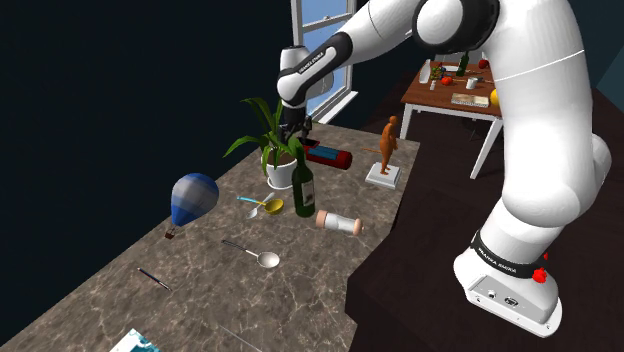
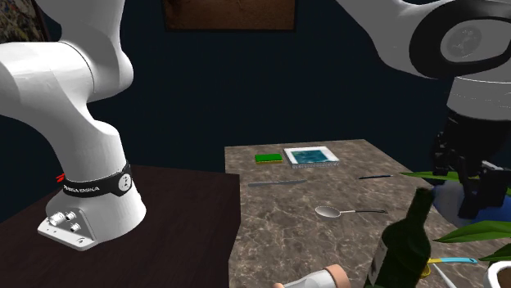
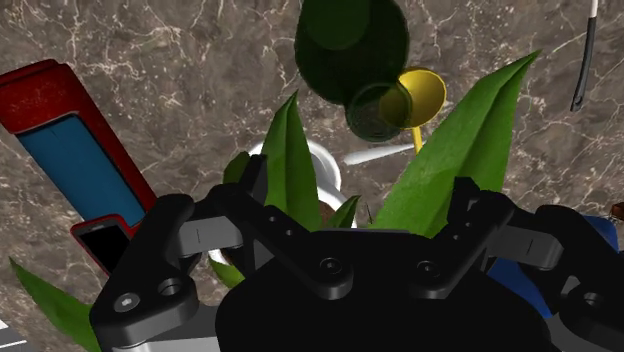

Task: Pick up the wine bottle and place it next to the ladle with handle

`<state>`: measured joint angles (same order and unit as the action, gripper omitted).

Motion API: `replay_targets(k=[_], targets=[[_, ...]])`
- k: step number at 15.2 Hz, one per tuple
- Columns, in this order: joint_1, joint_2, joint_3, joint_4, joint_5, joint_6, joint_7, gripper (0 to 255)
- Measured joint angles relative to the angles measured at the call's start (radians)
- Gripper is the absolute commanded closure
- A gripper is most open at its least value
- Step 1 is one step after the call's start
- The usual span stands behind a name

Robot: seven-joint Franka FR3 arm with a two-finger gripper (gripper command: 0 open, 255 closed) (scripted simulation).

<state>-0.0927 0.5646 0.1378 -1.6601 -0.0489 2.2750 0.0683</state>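
1. Pick-up not begun. The all-black two-finger gripper (image 1: 297, 132) hangs above a green-leaved plant in a white pot (image 1: 276, 172), fingers apart and clasping nothing.
2. The dark green wine bottle (image 1: 304, 186) stands upright and untouched on the brown marbled counter (image 1: 200, 300), just beside the pot.
3. A yellow-bowled ladle with a blue handle (image 1: 266, 207) lies just beside the bottle. A grey spoon-shaped ladle (image 1: 262, 257) lies farther off.
4. Outstanding, by judgement: descent, grasp, lift, placement.
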Motion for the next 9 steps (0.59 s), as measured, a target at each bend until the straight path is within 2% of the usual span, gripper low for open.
replay_targets(k=[3, 9], targets=[[-0.002, -0.04, 0.004, 0.019, 0.005, -0.057, -0.001, 0], [-0.004, -0.046, 0.004, 0.021, 0.007, -0.067, -0.004, 0]])
